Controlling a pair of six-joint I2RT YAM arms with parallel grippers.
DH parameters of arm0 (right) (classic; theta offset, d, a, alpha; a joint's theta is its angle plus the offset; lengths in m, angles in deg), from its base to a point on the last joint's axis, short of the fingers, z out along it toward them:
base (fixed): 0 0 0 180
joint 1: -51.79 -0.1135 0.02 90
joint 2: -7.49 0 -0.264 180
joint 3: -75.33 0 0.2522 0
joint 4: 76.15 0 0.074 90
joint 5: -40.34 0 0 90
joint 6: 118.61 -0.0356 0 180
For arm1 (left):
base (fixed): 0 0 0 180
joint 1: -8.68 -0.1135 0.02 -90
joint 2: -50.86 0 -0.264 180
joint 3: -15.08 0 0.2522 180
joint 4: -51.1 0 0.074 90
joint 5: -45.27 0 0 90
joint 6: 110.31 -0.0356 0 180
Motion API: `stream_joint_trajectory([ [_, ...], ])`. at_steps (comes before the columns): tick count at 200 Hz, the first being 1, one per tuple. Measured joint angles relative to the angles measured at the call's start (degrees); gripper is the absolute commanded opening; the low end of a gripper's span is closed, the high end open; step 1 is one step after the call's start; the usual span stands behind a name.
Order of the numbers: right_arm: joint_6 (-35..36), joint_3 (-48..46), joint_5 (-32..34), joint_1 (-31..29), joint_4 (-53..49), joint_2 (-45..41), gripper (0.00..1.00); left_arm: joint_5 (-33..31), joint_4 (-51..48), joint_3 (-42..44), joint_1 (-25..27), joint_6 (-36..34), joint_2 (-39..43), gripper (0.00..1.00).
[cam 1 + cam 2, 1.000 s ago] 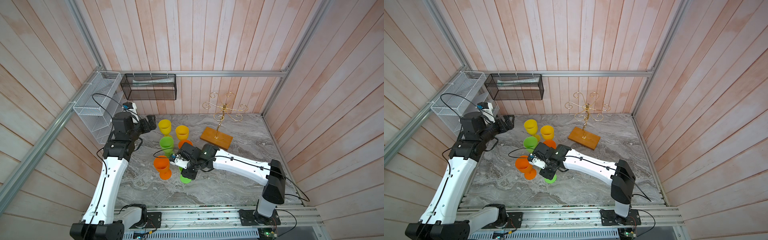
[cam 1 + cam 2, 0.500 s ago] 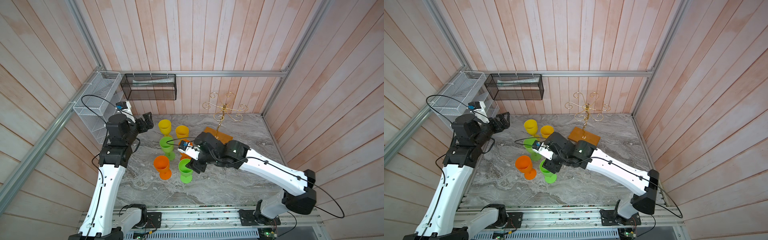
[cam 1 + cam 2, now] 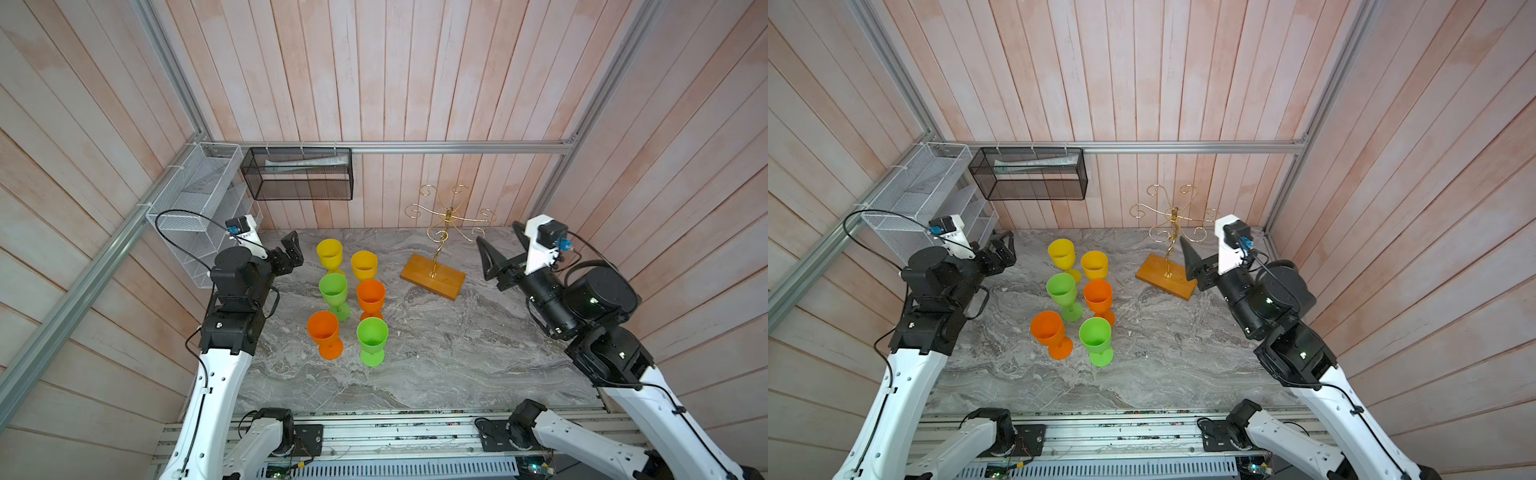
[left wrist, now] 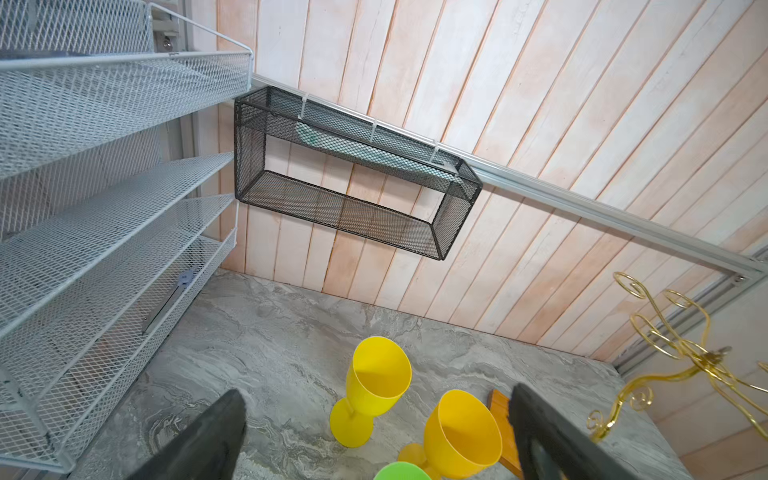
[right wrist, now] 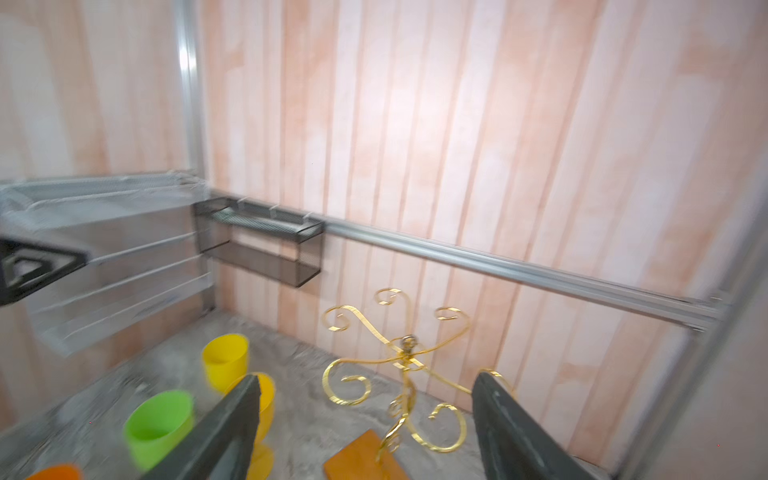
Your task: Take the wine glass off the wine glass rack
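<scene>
The wine glass rack (image 3: 448,222), gold wire on an orange-brown wooden base (image 3: 432,277), stands at the back right of the marble table; its curled arms carry nothing. Several plastic wine glasses stand upright in pairs left of it: yellow (image 3: 329,253), amber (image 3: 364,265), green (image 3: 333,289), orange (image 3: 370,295), orange (image 3: 323,328), green (image 3: 372,336). My right gripper (image 3: 498,232) hangs open beside the rack (image 5: 405,357), holding nothing. Left of the yellow glass (image 4: 376,374), my left gripper (image 3: 292,251) hovers wide open and empty.
A white wire-mesh basket (image 3: 195,208) hangs on the left wall close behind my left arm. A black mesh basket (image 3: 299,174) with a pale roll in it hangs on the back wall. Wooden walls enclose the table on three sides.
My right gripper let go of the front green glass, opened wider and swung back to the right beside the rack. The green glass stays upright. My left arm shifted slightly left and toward the front.
</scene>
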Motion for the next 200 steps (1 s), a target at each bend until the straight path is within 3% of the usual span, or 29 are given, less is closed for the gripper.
stream_joint_trajectory([
  [35, -6.93, -10.95, 3.63, 15.85, 6.71, -3.23, 0.82, -2.16, 1.7, 4.92, -1.29, 0.15, 0.26, 1.0],
  [65, -16.33, -24.83, 0.92, 32.46, 11.78, -5.97, 0.82, -3.37, 4.96, 10.49, -4.04, 1.79, -0.02, 1.0],
  [86, -21.66, -36.04, -0.5, 40.13, 17.57, -6.1, 0.82, -5.84, 8.9, 16.52, -5.22, 2.47, -1.29, 1.0],
  [110, -22.84, -47.12, -0.42, 41.53, 26.84, -1.03, 0.81, -9.7, 14.67, 24.87, -6.16, 2.34, -2.95, 1.0],
  [140, -21.64, -51.56, -0.44, 41.53, 38.18, 11.89, 0.81, -12.74, 23.17, 32.17, -7.26, -0.07, -7.56, 1.0],
  [167, -19.76, -54.75, -0.44, 41.42, 50.75, 22.45, 0.78, -11.69, 33.4, 35.76, -8.87, -3.5, -13.6, 1.0],
  [200, -17.05, -56.89, -2.21, 40.61, 61.92, 28.61, 0.78, -6.25, 51.56, 43.04, -9.75, -10.64, -20.31, 1.0],
])
